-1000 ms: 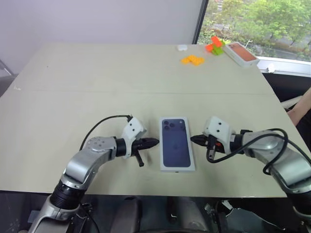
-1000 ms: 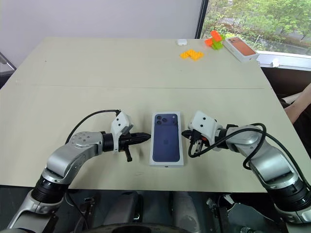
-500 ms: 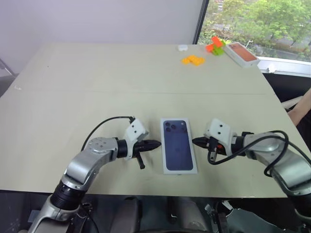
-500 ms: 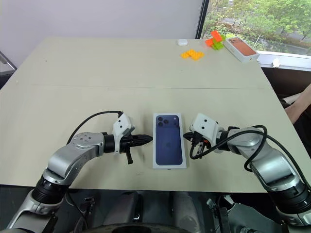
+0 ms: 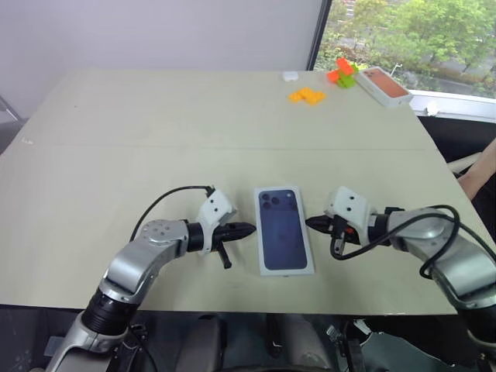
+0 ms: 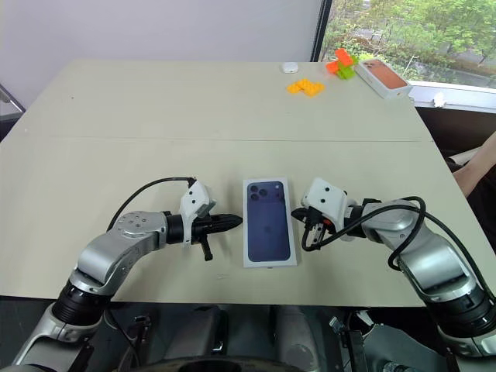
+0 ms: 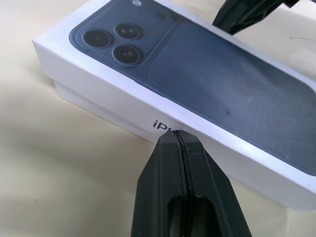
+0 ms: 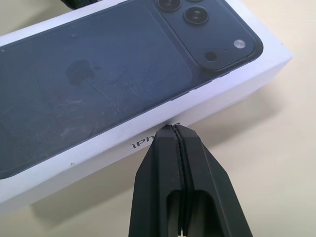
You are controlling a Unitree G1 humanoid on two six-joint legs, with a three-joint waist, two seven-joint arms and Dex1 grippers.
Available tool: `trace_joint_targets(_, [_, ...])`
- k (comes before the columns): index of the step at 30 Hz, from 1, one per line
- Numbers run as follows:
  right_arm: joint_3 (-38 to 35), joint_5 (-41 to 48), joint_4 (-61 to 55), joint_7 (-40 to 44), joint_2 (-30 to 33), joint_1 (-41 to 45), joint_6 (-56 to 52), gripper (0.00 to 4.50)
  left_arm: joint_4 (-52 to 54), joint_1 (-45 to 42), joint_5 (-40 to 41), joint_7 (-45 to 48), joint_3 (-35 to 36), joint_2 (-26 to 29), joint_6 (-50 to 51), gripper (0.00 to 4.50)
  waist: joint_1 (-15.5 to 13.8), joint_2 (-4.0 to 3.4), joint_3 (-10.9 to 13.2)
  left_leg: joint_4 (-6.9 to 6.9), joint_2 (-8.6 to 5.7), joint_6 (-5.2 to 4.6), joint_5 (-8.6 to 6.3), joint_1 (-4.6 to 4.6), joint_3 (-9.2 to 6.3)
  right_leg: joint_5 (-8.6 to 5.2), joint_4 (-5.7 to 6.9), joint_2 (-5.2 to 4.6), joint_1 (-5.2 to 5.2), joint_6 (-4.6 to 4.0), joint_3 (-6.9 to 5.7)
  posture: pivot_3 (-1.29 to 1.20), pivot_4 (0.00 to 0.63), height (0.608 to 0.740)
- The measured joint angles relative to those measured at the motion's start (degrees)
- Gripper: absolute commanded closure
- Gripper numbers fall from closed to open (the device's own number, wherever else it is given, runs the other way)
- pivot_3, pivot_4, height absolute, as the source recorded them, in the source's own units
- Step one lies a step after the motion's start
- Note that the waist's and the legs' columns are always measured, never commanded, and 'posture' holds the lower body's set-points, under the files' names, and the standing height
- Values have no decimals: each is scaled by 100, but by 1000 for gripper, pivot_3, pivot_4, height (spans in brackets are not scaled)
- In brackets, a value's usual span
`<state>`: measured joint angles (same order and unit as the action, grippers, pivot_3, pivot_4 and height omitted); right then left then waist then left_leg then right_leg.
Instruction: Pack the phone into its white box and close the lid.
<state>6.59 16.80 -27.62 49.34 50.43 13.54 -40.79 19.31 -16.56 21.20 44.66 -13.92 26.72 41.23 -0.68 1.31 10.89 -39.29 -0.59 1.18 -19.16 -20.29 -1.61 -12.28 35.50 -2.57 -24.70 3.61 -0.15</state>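
The lid (image 5: 284, 229), white with a dark blue phone image on top, sits not fully down on the white box (image 7: 98, 109), near the table's front edge. A thin strip of the box shows under the lid's side. The phone is hidden. My left gripper (image 5: 249, 229) is shut, its tip just short of the lid's left side by the printed lettering (image 7: 163, 126). My right gripper (image 5: 310, 224) is shut too, its tip at the lid's right side. In the wrist views, the left gripper (image 7: 177, 136) and right gripper (image 8: 174, 129) each point straight at a long side wall.
At the far right of the table lie a box with a salmon-orange top (image 5: 384, 85), orange bricks (image 5: 307, 96), an orange and green brick pile (image 5: 342, 74) and a small white object (image 5: 291, 76). A person's arm (image 5: 484, 167) shows at the right edge.
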Motion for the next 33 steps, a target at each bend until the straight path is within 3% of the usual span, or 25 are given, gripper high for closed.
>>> trace_joint_targets(17, [70, -192, 132, 95, -55, -29, 124, 4479, -52, 4, 136, -66, 75, -34, 51, 4500, 1, 0, 0, 0, 0, 0, 0, -1, -1, 0, 0, 0, -1, 0, 0, 0, 150, 740])
trace_joint_targets(24, [-619, 295, -143, 417, 245, -97, 63, 4479, 174, -222, 604, -3, 626, 66, 231, 4500, -9, 0, 0, 0, 0, 0, 0, 3, -2, 0, 0, 1, 4, 0, -1, 0, 150, 740])
trace_joint_targets(30, [-497, 803, -750, 606, 228, -283, -110, 4479, -169, -679, 43, -271, 38, -166, -83, 4500, 7, 0, 0, 0, -3, 0, 0, 2, 0, 0, -4, 0, 4, 1, 0, 0, 150, 740])
trace_joint_targets(33, [-297, 803, -854, 554, 229, -436, -128, 4479, -706, -900, -259, -547, -143, -539, -227, 4500, -5, 1, 1, -1, -4, 0, 0, 0, -1, 0, -3, -2, 4, 1, 0, 0, 150, 740])
